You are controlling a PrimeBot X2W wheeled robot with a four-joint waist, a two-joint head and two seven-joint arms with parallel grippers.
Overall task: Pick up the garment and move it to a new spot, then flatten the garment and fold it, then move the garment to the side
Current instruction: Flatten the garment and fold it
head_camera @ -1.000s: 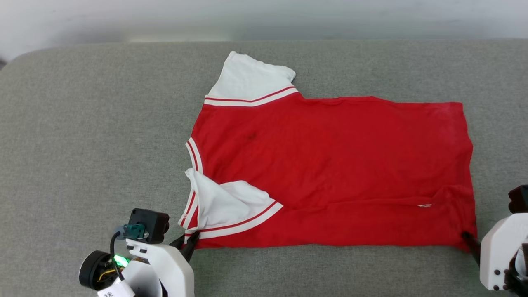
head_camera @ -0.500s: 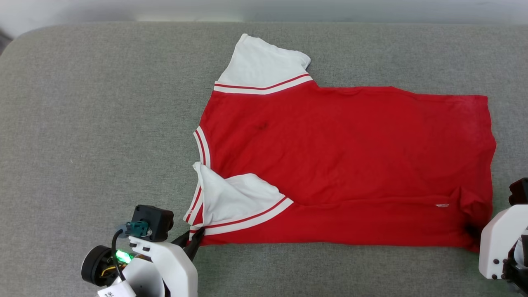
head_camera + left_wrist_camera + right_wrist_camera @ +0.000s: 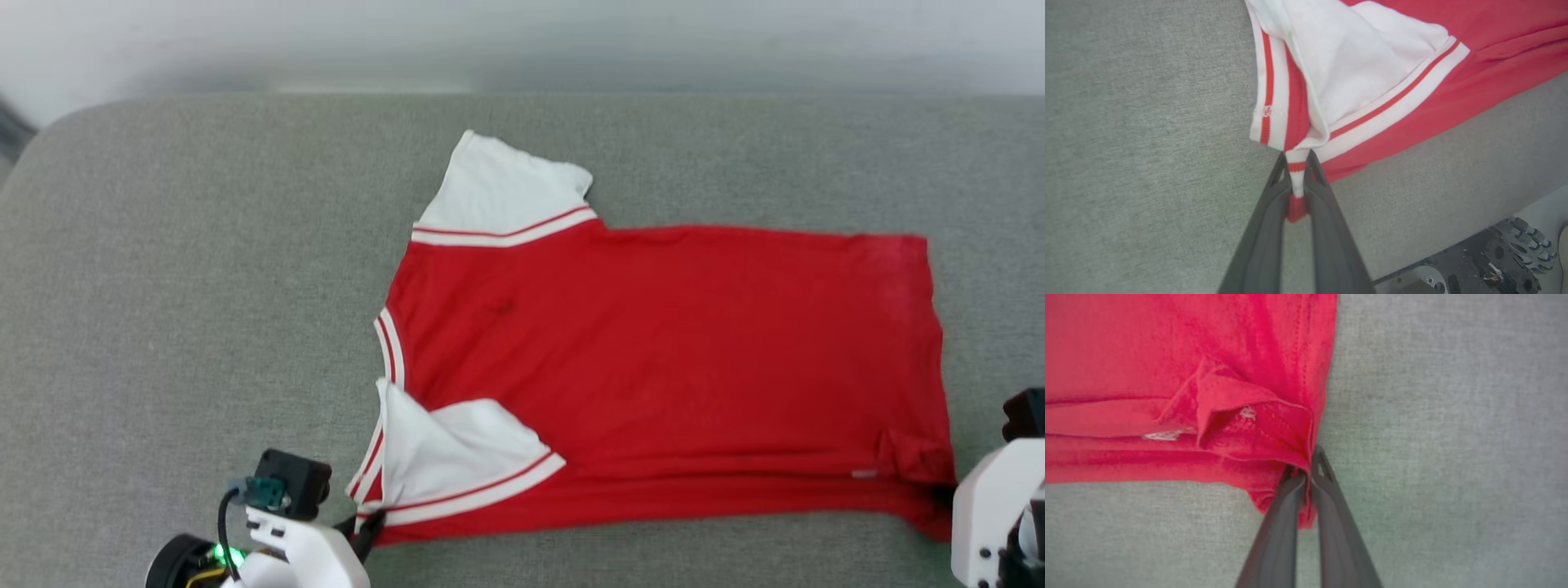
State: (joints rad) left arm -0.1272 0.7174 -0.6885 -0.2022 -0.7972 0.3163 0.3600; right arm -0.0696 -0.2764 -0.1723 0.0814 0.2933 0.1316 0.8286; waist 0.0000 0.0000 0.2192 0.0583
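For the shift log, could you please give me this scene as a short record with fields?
surface: grey cloth-covered top
garment: spread out, neck toward the robot's left
near sleeve: folded over onto the red body
far sleeve: lying flat
left claw: shut on striped trim at the near shoulder corner
right claw: shut on the near hem corner

The left gripper (image 3: pixel 1297 157), low at the robot's left, presses its 2 dark fingers (image 3: pixel 1274 228) shut on a trimmed corner of the garment (image 3: pixel 669 351), while the right gripper (image 3: pixel 1306 467), ahead of its pale forearm (image 3: pixel 992 514), seemingly pinches the hem corner likewise.
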